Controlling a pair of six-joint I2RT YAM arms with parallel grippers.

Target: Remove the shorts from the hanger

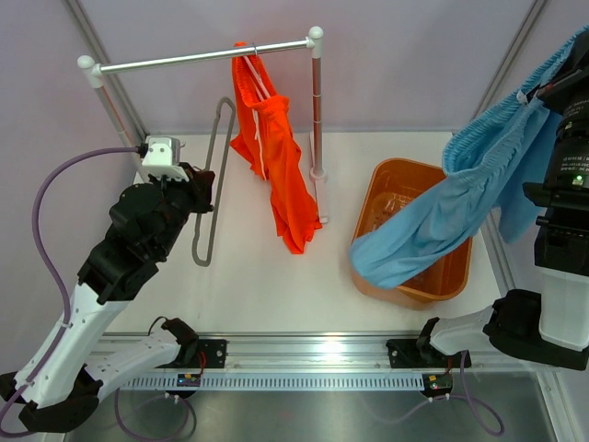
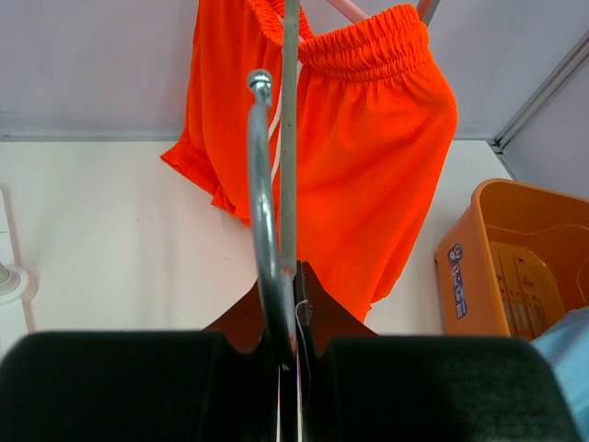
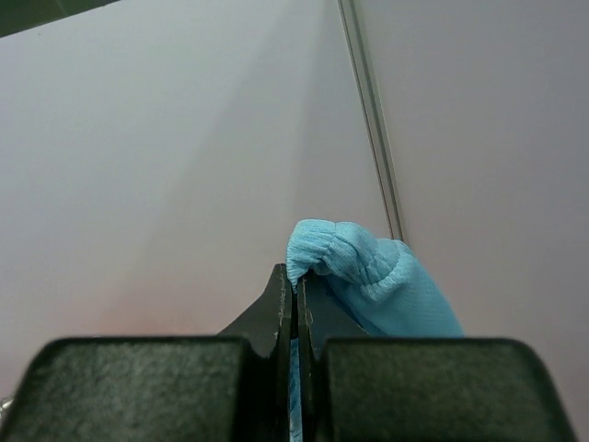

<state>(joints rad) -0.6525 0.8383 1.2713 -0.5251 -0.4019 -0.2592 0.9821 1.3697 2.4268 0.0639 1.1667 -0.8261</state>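
Note:
The orange shorts [image 1: 273, 152] with white cords hang from the rack's bar [image 1: 207, 57] on a pale hanger; they also show in the left wrist view [image 2: 368, 138]. My left gripper [image 1: 204, 182] is shut on the metal hook [image 2: 261, 203] of an empty grey hanger [image 1: 212, 184], held left of the orange shorts [image 2: 294, 285]. My right gripper [image 1: 545, 90] is raised high at the right and is shut on the waistband of the light blue shorts [image 1: 442, 207], which drape down over the basket. The waistband bunches at the fingertips in the right wrist view [image 3: 345, 253], where the gripper [image 3: 296, 281] faces a bare wall.
An orange basket [image 1: 391, 180] stands right of the rack, also in the left wrist view [image 2: 515, 267]. The rack's right post [image 1: 317, 110] rises between the orange shorts and the basket. Its left post [image 1: 110, 106] stands behind my left arm. Walls enclose the table.

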